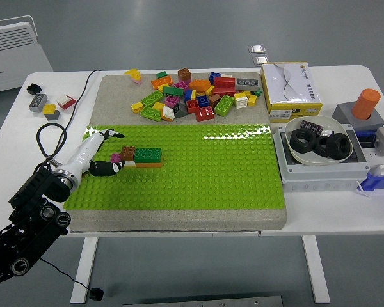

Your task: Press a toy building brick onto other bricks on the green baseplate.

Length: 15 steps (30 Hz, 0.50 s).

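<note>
A green baseplate (211,173) lies on a grey mat in the middle of the table. Near its left end stands a small stack: a green brick (148,154) on an orange brick (148,164), with a brown brick (128,152) and a magenta brick (117,157) at its left side. My left hand (113,152) comes in from the lower left, just left of the stack. Its white finger (109,135) points above the stack and its black thumb (105,168) lies beside the magenta brick. The fingers are spread and hold nothing. My right hand is out of view.
A pile of loose bricks (195,96) lies on the grey mat (115,96) behind the baseplate. A yellow-and-white box (290,89), a bowl of black nuts (320,142) on a grey tray and an orange cylinder (367,103) stand at the right. A few bricks (48,103) and a black cable (51,137) lie at the left.
</note>
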Tool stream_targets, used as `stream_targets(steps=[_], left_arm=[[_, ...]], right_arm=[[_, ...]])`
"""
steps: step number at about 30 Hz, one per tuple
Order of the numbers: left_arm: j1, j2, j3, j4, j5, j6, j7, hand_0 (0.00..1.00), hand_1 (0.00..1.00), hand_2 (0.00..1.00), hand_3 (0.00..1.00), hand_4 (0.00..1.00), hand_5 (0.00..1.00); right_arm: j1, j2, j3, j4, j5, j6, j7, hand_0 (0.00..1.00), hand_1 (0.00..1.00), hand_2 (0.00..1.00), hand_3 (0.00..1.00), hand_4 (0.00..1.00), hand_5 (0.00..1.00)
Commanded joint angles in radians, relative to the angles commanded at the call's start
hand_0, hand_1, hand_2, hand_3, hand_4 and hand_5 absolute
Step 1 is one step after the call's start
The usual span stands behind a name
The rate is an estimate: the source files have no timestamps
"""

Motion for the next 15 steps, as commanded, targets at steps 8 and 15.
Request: stream_targets(steps=[8,15], left_arm=[[0.059,-0.003,-0.008,-0.142,0.197,-0.009,0.084,0.976,0.982,0.998,0.780,0.930,0.800],[0.064,-0.015,0.011,-0.113,0.282,0.002,0.086,0.977,0.979,0.998,0.769,0.926,0.853]], right_arm=[[-0.005,-0.002,-0.005,0.000,0.000,-0.001,-0.003,0.514,0.701,0.684,0.755,0.808,0.799],[-0.007,-0.002,-0.008,0.000,0.002,-0.001,-0.004,0.514,0.698,0.683,0.756,0.808,0.799]])
